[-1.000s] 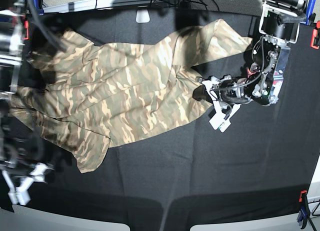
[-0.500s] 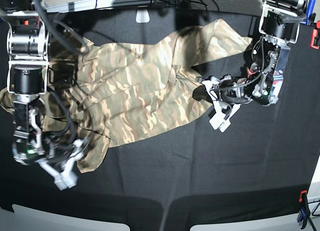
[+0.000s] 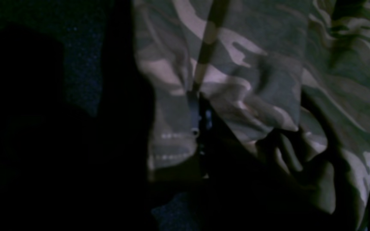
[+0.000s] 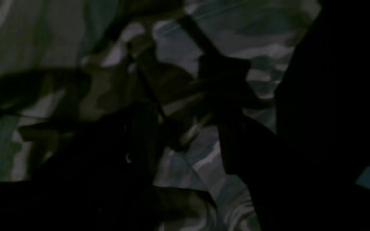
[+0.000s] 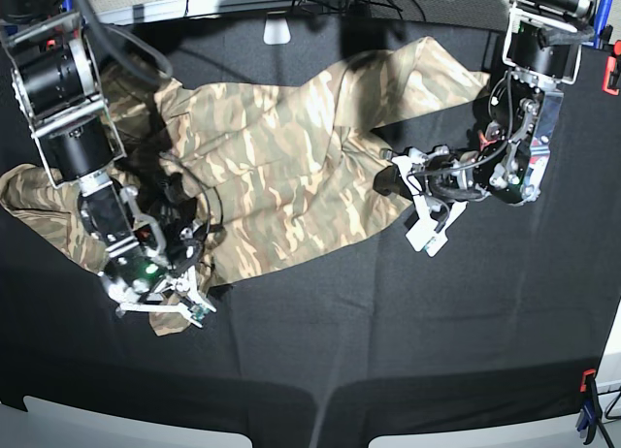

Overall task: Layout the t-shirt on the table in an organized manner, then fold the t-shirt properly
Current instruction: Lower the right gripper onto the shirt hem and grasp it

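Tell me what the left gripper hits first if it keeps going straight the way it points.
The left gripper points at the t-shirt; its tip already sits at the shirt's near edge, so the camouflage cloth comes first. Contact is unclear in this light.

Legible markings: none found.
No text, label, brand, number or sign can be read in any view.

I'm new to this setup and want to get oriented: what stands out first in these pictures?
The camouflage t-shirt lies rumpled across the left and middle of the black table. An arm works at each end of it: the right pincer sits at its lower left corner, the left pincer at its right edge. Both wrist views are dark and filled with camouflage cloth.
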You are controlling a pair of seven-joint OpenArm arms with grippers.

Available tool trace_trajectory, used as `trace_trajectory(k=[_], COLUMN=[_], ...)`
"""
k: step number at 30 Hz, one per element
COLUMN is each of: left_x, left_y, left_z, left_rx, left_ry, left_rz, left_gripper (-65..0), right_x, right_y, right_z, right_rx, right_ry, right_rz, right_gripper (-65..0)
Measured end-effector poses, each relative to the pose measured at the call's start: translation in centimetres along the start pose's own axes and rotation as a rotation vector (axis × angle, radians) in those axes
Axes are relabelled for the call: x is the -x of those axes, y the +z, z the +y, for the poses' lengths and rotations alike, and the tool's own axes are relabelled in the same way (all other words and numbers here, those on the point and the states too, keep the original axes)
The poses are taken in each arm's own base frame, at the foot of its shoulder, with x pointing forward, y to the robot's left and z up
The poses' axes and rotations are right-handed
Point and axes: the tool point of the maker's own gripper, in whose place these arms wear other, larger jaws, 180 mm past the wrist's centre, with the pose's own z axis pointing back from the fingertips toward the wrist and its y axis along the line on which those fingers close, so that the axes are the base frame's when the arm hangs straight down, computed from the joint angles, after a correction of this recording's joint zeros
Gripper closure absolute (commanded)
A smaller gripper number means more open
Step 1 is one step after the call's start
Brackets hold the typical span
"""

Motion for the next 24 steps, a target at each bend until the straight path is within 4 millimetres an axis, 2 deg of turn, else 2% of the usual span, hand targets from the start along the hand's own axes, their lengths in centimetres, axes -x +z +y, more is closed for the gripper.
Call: trace_trajectory(k=[4, 8, 18, 21, 24], left_x=[0.0, 0.0, 0.0, 0.0, 0.0], left_y=[0.0, 0.0, 0.0, 0.0, 0.0], left_z=[0.0, 0.0, 0.0, 0.0, 0.0], left_rx=[0.0, 0.0, 0.0, 0.0, 0.0], left_ry=[0.0, 0.0, 0.0, 0.0, 0.0], left_rz=[0.0, 0.0, 0.0, 0.0, 0.0], left_gripper=[0.0, 0.0, 0.0, 0.0, 0.0], right_x=[-0.9, -1.6, 0.8, 1.3, 2.0], right_y=[-0.2, -0.1, -1.7, -2.0, -2.2], right_z=[0.6, 0.2, 0.7, 0.3, -0.4], right_rx=[-0.008, 0.013, -0.015, 0.001, 0.036], right_ry=[0.02, 0.022, 0.001, 0.01, -0.009], right_rz=[-0.043, -0.077, -0.007, 0.009, 0.03], right_gripper=[-27.9, -25.4, -24.3, -24.3, -20.1])
